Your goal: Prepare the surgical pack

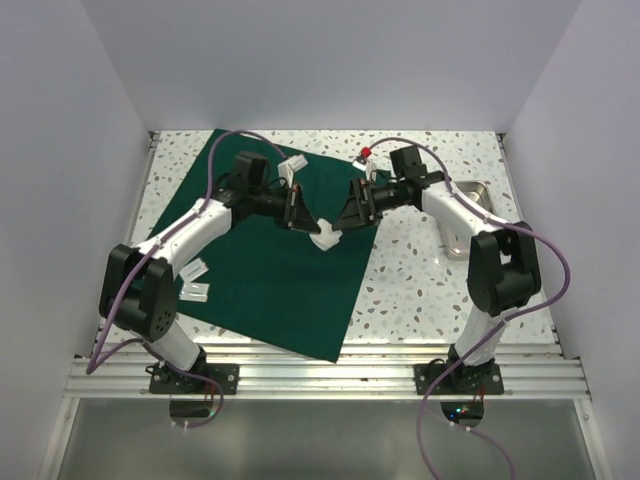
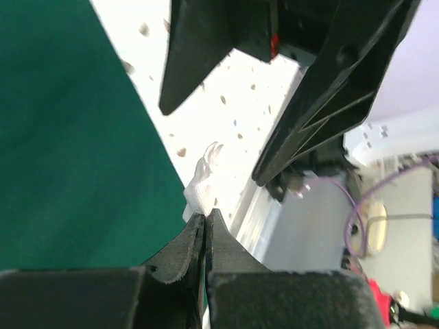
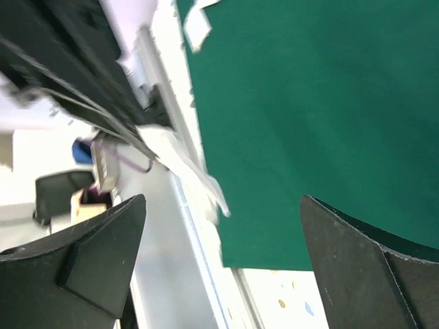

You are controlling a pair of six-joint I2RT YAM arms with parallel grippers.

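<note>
Right now, the big green cloth (image 1: 270, 285) is lying flat on the speckled table (image 1: 420, 290). It is filling the left and middle of the top picture. Both arms are reaching in and meeting above the upper right part of the cloth.

The left gripper (image 1: 306, 220) is squeezing its fingers together on a small white gauze pad (image 1: 325, 238). The pad is hanging just under the two grippers, near the right edge of the cloth. At the bottom middle of the left wrist picture, the black fingers (image 2: 194, 243) are pressing tight, and the pad is poking out from their tips.

The right gripper (image 1: 347, 213) is facing the left one. Its fingers (image 3: 103, 240) are standing wide apart and are holding nothing.

Two more gauze pads (image 1: 196, 281) are lying by the left edge of the cloth. The shiny steel tray (image 1: 482, 190) is sitting on the table at the right, off the cloth, and the right arm is partly hiding it.
</note>
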